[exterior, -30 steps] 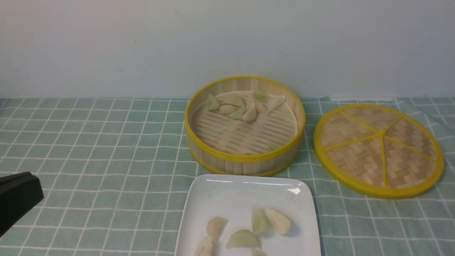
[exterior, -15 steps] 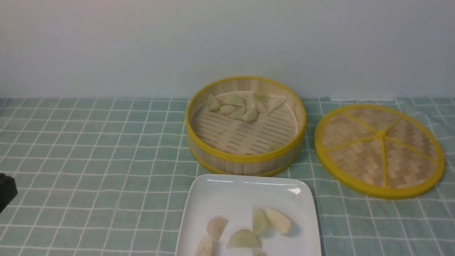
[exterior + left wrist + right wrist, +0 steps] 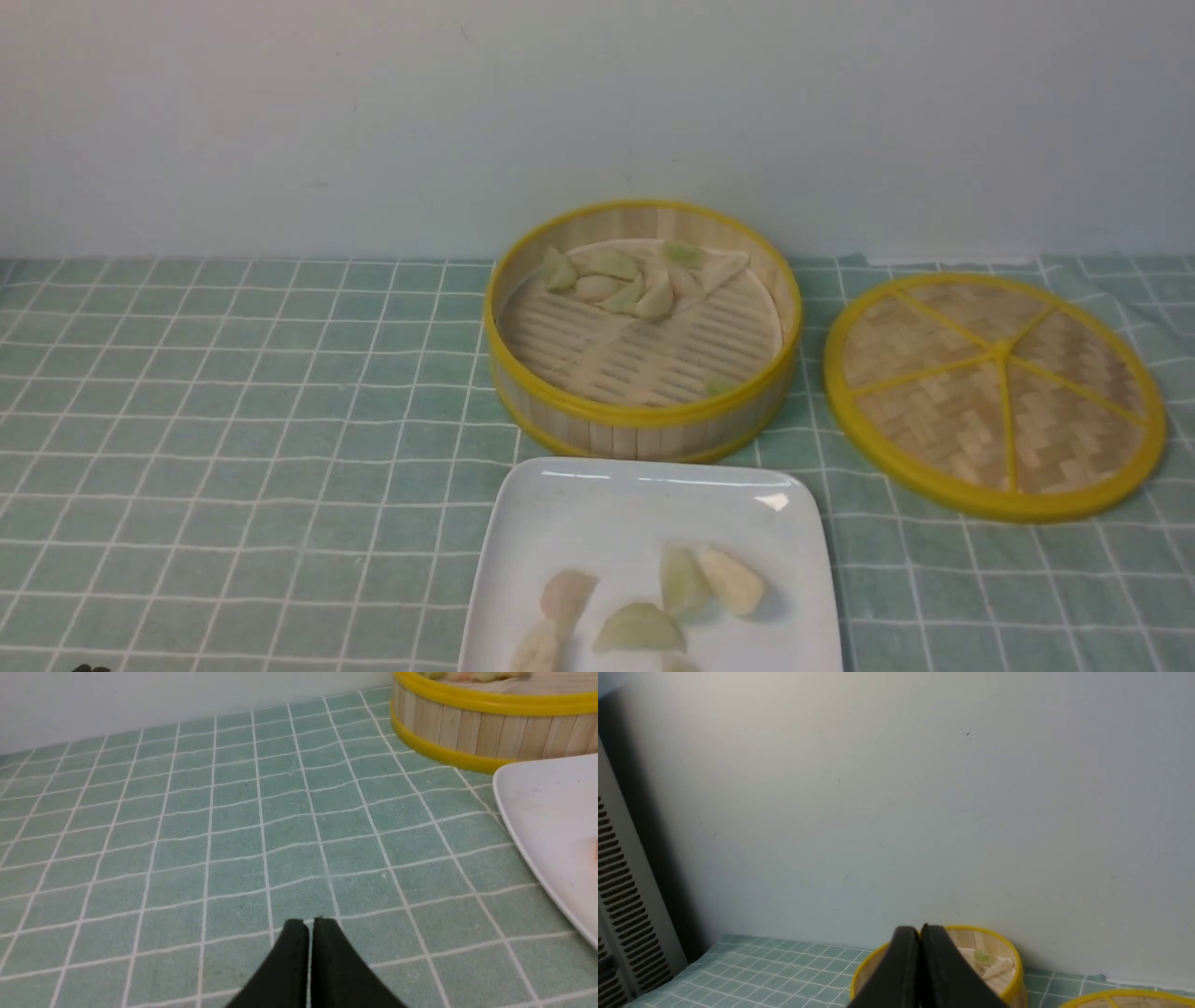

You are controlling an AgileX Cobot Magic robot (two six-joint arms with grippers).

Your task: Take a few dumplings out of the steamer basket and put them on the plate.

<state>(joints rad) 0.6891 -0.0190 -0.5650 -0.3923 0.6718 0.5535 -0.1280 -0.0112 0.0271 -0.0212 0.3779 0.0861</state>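
The steamer basket stands at the back centre, with several pale dumplings bunched at its far side on a white liner. In front of it lies the white plate, holding several more dumplings. My left gripper is shut and empty, low over the checked cloth and off to the left of the plate and the basket. My right gripper is shut and empty too; it is raised and faces the wall, with the basket beyond its tips. Neither gripper shows clearly in the front view.
The woven basket lid with yellow spokes lies flat to the right of the basket. A green checked cloth covers the table up to a plain wall. A slatted grey panel stands at the far left side.
My left gripper, seen at the front view's left edge a second ago, has drawn back down and left out of that view. Basket, plate and dumplings have not moved.
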